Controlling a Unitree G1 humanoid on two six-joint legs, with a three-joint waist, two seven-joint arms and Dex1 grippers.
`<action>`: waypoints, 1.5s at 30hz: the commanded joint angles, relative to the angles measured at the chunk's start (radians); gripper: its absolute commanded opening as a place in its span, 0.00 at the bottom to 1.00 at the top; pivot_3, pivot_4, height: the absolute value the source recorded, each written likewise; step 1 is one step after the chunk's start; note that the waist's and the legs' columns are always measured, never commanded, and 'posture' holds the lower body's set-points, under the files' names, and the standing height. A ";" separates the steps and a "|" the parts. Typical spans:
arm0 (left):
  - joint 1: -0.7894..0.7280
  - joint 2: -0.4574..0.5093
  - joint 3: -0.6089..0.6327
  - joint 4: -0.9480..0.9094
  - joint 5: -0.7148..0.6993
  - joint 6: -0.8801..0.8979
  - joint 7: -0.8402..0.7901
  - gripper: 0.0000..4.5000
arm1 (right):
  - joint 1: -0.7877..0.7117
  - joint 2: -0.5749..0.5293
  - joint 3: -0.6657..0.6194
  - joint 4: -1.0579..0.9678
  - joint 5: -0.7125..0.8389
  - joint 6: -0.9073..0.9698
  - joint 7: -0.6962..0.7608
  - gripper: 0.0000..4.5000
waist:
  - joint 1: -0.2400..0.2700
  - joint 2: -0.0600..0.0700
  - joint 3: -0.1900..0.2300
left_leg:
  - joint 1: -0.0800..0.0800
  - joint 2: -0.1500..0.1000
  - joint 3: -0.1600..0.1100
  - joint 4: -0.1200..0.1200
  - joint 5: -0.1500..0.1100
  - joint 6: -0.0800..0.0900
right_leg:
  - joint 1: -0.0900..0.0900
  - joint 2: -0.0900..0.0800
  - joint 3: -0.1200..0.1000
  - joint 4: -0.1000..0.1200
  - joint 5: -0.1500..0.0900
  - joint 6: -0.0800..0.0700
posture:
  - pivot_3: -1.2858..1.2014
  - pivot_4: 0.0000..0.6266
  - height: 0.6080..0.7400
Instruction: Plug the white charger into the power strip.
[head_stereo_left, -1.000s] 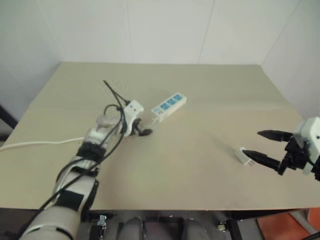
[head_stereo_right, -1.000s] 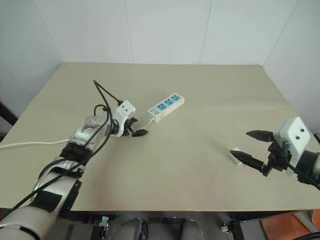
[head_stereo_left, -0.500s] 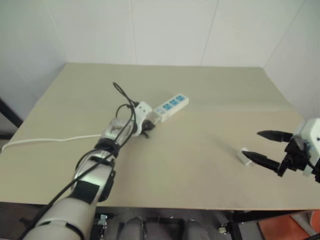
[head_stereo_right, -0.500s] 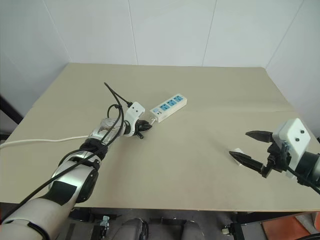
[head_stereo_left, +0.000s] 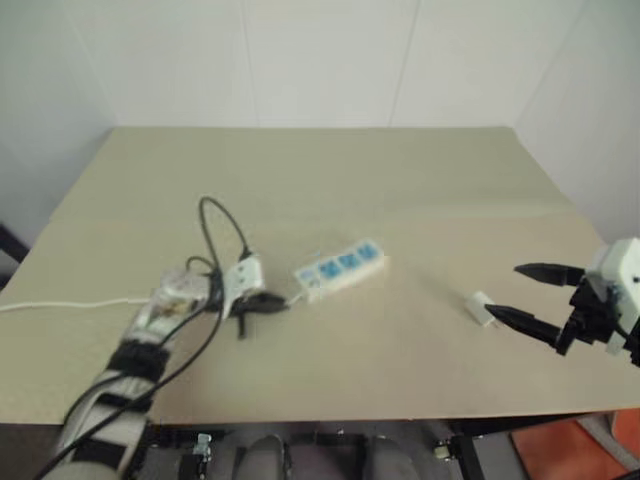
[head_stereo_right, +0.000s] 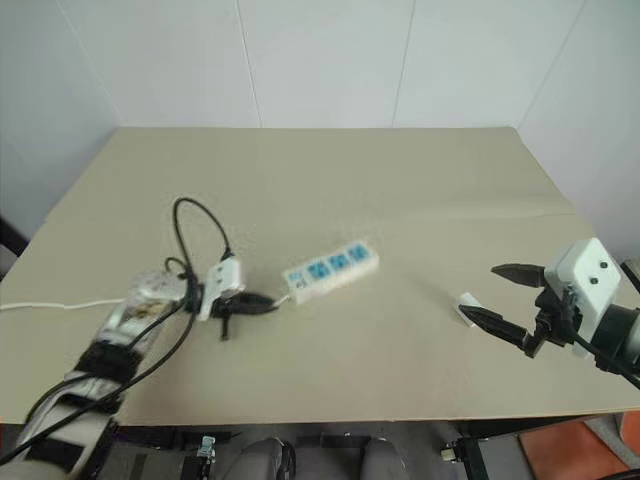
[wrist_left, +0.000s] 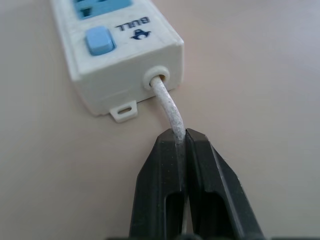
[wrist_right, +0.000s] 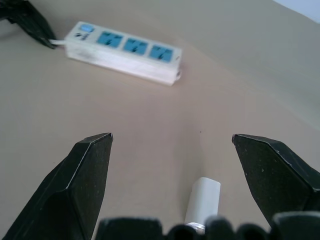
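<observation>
Two grippers are being shown over a tan table (head_stereo_right: 400, 190). The left gripper (wrist_left: 181, 145) is clamped tight on the cord (wrist_left: 169, 107), its two black fingers (wrist_left: 162, 165) being pressed together around the thin white lead just beside the point where it leaves the end of the strip (head_stereo_right: 331, 272). That end is being shown close up in the left wrist view, with a blue switch (wrist_left: 98, 40) on its top face and a small mounting tab at its lower edge. The strip itself is lying flat near the middle of the table, its three blue sockets facing up, and it is being angled so that the far end sits toward the robot's right. The rest of the cord is seen running away toward the table's left edge. The right gripper (head_stereo_right: 500, 296) is being held spread wide, nothing being gripped, its fingers (wrist_right: 80, 185) standing well apart. The charger (head_stereo_right: 466, 306) is lying on the table just beside the lower fingertip; in the right wrist view it is lying between the two fingers, close to their base, and whether it is being touched cannot be told. The charger and the strip are lying well apart.
</observation>
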 joint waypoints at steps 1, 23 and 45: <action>0.049 0.051 0.028 -0.058 -0.014 -0.053 -0.032 0.00 | -0.019 -0.013 0.003 -0.015 0.016 0.001 -0.002 1.00 | 0.012 0.000 0.000 | 0.000 0.000 0.000 0.000 0.000 0.000 | 0.000 0.000 0.000 0.000 0.000 0.000 | 0.52 0.24 1.00; 0.021 -0.083 0.165 -0.123 -0.232 -0.044 -0.005 0.99 | -0.014 -0.009 -0.006 -0.024 0.038 0.007 -0.003 1.00 | 0.023 0.000 0.000 | 0.001 0.000 -0.001 0.002 0.000 0.000 | 0.002 0.000 -0.001 0.002 0.001 -0.001 | 0.52 0.24 1.00; -0.073 -0.218 0.083 0.343 -0.092 -0.279 -0.063 0.99 | -0.046 0.002 0.000 -0.038 0.096 0.015 -0.018 1.00 | 0.014 0.000 0.000 | 0.001 0.000 -0.001 0.002 0.000 0.000 | 0.001 0.000 -0.001 0.002 0.001 -0.001 | 0.52 0.24 1.00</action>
